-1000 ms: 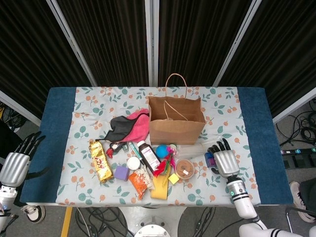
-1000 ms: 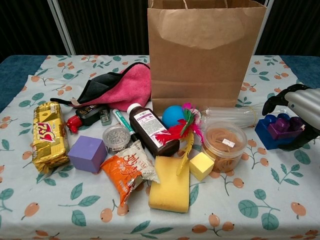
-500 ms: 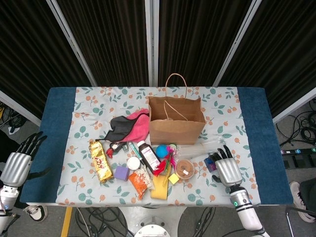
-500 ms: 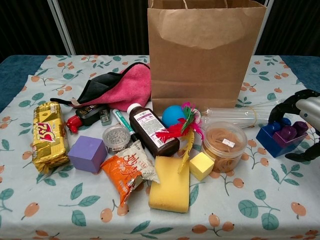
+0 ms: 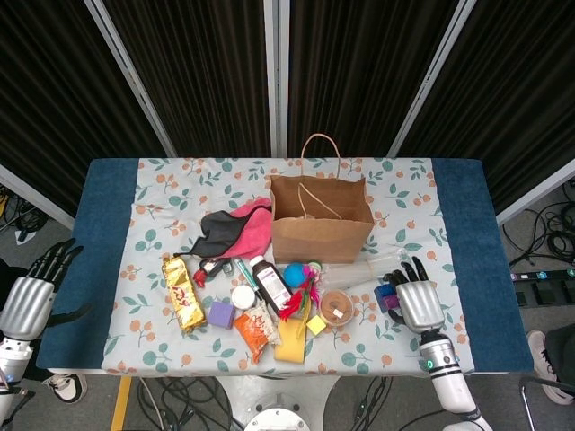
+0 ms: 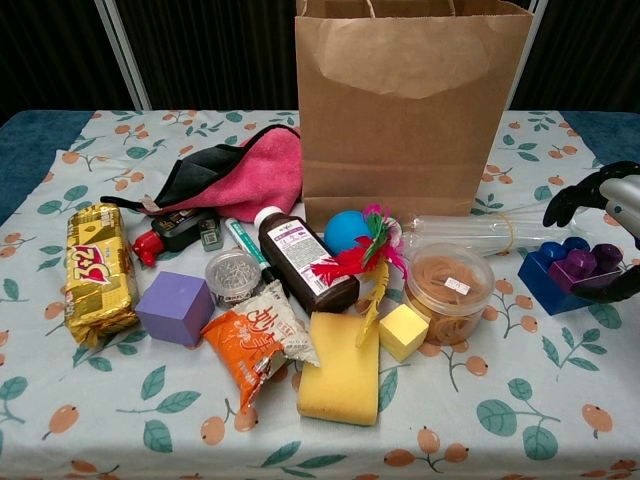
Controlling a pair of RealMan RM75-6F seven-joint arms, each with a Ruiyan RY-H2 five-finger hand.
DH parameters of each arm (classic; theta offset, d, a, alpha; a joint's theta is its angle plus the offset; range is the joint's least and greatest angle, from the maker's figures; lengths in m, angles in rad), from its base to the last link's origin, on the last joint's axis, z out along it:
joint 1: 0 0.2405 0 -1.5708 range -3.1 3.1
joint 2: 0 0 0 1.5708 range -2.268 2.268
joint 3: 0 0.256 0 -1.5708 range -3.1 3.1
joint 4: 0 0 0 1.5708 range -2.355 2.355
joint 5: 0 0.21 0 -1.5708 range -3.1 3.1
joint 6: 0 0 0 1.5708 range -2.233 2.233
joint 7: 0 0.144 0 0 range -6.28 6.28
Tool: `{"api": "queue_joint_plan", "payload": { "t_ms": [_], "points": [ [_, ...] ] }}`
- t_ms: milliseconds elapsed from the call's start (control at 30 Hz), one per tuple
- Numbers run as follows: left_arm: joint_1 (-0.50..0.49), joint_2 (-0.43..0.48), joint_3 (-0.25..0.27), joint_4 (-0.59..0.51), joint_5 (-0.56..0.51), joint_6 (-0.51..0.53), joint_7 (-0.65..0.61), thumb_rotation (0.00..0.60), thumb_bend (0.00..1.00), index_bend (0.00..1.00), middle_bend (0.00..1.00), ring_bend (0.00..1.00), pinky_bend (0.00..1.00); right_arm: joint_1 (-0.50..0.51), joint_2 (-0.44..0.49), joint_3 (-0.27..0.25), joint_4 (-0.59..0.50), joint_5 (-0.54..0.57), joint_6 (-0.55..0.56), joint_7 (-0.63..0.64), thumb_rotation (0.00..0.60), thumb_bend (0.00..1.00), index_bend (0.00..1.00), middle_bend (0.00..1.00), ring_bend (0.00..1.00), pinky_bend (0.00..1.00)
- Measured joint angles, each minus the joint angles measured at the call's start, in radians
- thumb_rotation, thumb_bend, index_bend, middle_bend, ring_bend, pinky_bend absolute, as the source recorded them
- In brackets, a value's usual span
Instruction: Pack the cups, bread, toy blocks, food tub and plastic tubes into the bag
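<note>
The brown paper bag (image 5: 321, 220) (image 6: 412, 100) stands open at the table's middle back. The blue and purple toy blocks (image 6: 565, 275) (image 5: 386, 294) lie on the cloth at the right. My right hand (image 6: 612, 215) (image 5: 418, 301) arches over them with fingers apart above them and the thumb (image 6: 622, 290) against their near right side. The clear plastic tubes (image 6: 470, 232) lie in front of the bag, and the round food tub (image 6: 447, 280) sits just before them. My left hand (image 5: 27, 301) hangs open off the table's left edge, holding nothing.
In front of the bag lie a gold packet (image 6: 98, 268), a purple cube (image 6: 175, 307), a small clear cup (image 6: 232, 275), a brown bottle (image 6: 305, 262), an orange snack bag (image 6: 255, 345), a yellow sponge (image 6: 340, 380) and a yellow cube (image 6: 403, 331). A pink and black cloth (image 6: 245, 175) lies left of the bag.
The right hand has moved only a little and its fingers are still above the toy blocks. The blocks slid a little right and turned. The left hand barely moved.
</note>
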Motion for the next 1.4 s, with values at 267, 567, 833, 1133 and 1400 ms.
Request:
{"api": "queue_joint_plan", "payload": {
  "t_ms": [267,567,833,1133,1400],
  "points": [
    [-0.004,-0.003,-0.001,0.005,-0.005,-0.011,-0.003,0.6,0.03,0.13,0.16,0.08,0.2,0.002,-0.01,-0.009,0.016,0.046,-0.046,-0.027,0.6,0.05,0.32,0.33,0.15,0.05],
    [-0.003,-0.002,-0.002,0.006,-0.007,-0.009,-0.006,0.6,0.03,0.13,0.16,0.08,0.2,-0.002,-0.033,-0.011,0.046,0.033,-0.034,-0.024,0.6,0.11,0.4,0.42,0.26,0.08],
    [-0.001,0.003,-0.001,-0.001,-0.004,-0.004,-0.003,0.6,0.03,0.13,0.16,0.08,0.2,-0.011,-0.021,-0.005,0.023,-0.025,0.032,-0.001,0.6,0.16,0.48,0.48,0.32,0.12],
    [-0.002,0.013,-0.001,-0.018,0.004,0.005,0.005,0.6,0.03,0.13,0.16,0.08,0.2,-0.008,0.089,0.061,-0.207,-0.128,0.149,-0.009,0.6,0.16,0.49,0.48,0.32,0.12],
    [-0.009,0.018,-0.006,-0.033,0.003,0.001,0.0,0.6,0.03,0.13,0.15,0.08,0.2,0.064,0.199,0.276,-0.487,-0.145,0.205,-0.099,0.6,0.17,0.49,0.48,0.32,0.13]
  ]
}}
